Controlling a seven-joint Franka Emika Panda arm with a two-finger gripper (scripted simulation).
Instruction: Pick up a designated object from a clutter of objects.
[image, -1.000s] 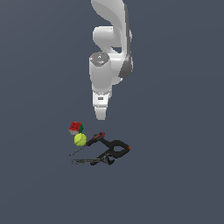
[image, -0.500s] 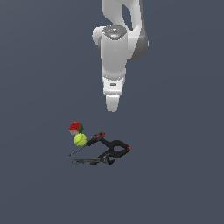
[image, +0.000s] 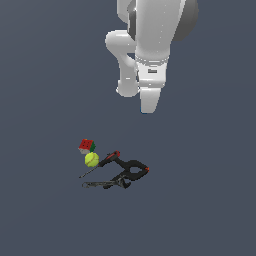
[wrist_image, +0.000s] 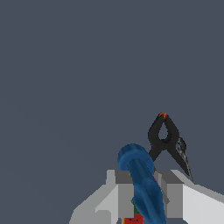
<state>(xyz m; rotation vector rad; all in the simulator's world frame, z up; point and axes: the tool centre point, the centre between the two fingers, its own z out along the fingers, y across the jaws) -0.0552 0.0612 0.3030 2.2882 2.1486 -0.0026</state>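
In the wrist view a bright-blue rounded piece, the designated object (wrist_image: 136, 161), sits between my gripper's (wrist_image: 143, 176) two grey fingers, which press on it from both sides. The exterior view has the gripper (image: 149, 106) high above the clutter of objects and to its right, and the blue piece does not show there. The clutter holds a red-and-green cube (image: 86, 146), a yellow-green ball (image: 92, 159), a black clamp with red tips (image: 129, 170) and thin dark tools (image: 102, 184). The clamp (wrist_image: 164, 138) also shows in the wrist view, far below.
A flat dark grey floor (image: 45, 90) spreads all around the small group. A bit of the red-and-green cube (wrist_image: 131, 218) peeks out beneath the fingers in the wrist view.
The arm has risen and shifted toward the exterior view's right, away from the clutter. The objects on the floor have not moved.
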